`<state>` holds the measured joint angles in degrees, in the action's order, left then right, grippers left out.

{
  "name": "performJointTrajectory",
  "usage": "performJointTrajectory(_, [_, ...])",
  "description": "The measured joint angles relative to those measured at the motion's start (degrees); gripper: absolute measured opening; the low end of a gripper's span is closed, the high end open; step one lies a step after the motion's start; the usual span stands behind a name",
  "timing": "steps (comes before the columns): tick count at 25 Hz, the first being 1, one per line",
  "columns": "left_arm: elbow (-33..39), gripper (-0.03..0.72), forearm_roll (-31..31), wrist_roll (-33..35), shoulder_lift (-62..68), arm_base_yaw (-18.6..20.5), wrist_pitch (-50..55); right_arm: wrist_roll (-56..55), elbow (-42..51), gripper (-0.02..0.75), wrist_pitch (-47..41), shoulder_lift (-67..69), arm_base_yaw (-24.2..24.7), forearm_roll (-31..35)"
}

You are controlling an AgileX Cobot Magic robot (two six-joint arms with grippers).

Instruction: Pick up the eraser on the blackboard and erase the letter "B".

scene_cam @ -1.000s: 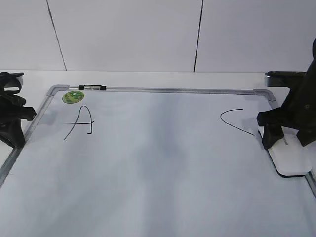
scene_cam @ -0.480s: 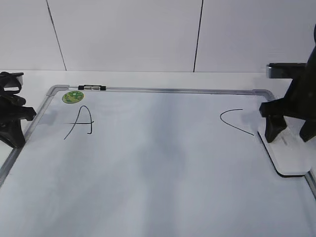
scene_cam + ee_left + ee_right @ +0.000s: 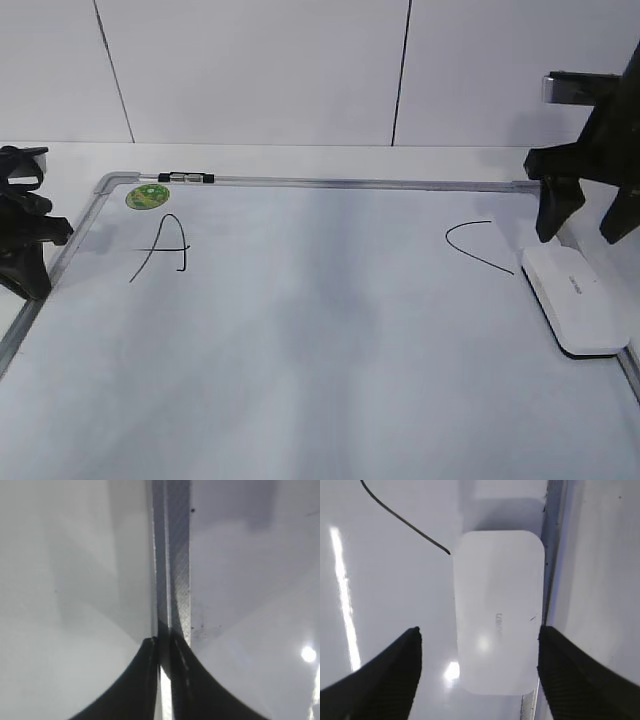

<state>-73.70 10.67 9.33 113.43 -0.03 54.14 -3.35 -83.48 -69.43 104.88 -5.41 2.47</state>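
The eraser (image 3: 497, 611) lies flat at the right edge of the blackboard (image 3: 320, 340), beside the "C" (image 3: 478, 245) — no "B" is visible. The right gripper (image 3: 479, 667) hovers above it, jaws wide apart, empty. The left gripper (image 3: 162, 680) rests over the frame, jaws together.

The right gripper (image 3: 585, 218) has been raised from the eraser (image 3: 577, 297) over the last second. Earlier its fingers were set down around the eraser's far end; now they hang spread apart above it, clear of its top. The eraser, partly hidden before, is now seen whole, lying flat at the right edge of the blackboard (image 3: 320, 380), just beside the "C" (image 3: 477, 245).
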Motion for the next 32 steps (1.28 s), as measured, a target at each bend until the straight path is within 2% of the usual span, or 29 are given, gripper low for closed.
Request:
performJointTrajectory(4, [0.0, 0.128, -0.6, 0.8, 0.0, 0.0, 0.0, 0.0, -0.5, 0.539, -0.3, 0.0, 0.0, 0.4])
performJointTrajectory(7, [-0.4, 0.216, -1.3, 0.9, 0.0, 0.0, 0.2, 0.0, -0.5, 0.486, -0.4, 0.0, 0.0, 1.3])
performJointTrajectory(10, [-2.2, 0.260, -2.4, 1.0, 0.2, 0.0, 3.2, 0.0, -0.5, 0.430, -0.4, -0.6, 0.0, 2.4])
performJointTrajectory(14, [-6.8, 0.272, -3.1, 1.0, 0.2, 0.0, 7.5, 0.0, -0.5, 0.389, -0.5, -3.1, 0.0, 3.6])
performJointTrajectory(19, [-10.2, 0.274, -3.2, 1.0, -2.0, 0.0, 13.6, 0.0, -0.4, 0.382, -0.6, -7.7, 0.0, 4.1])
performJointTrajectory(25, [-10.6, 0.274, -3.0, -0.4, -8.0, 0.0, 15.2, 0.0, 3.1, 0.380, -0.8, -18.0, 0.0, 5.1])
performJointTrajectory(32, [-9.3, 0.268, -2.7, -0.6, -21.3, 0.0, 15.7, -0.1, 11.2, 0.379, -1.3, -34.2, 0.0, 5.6])
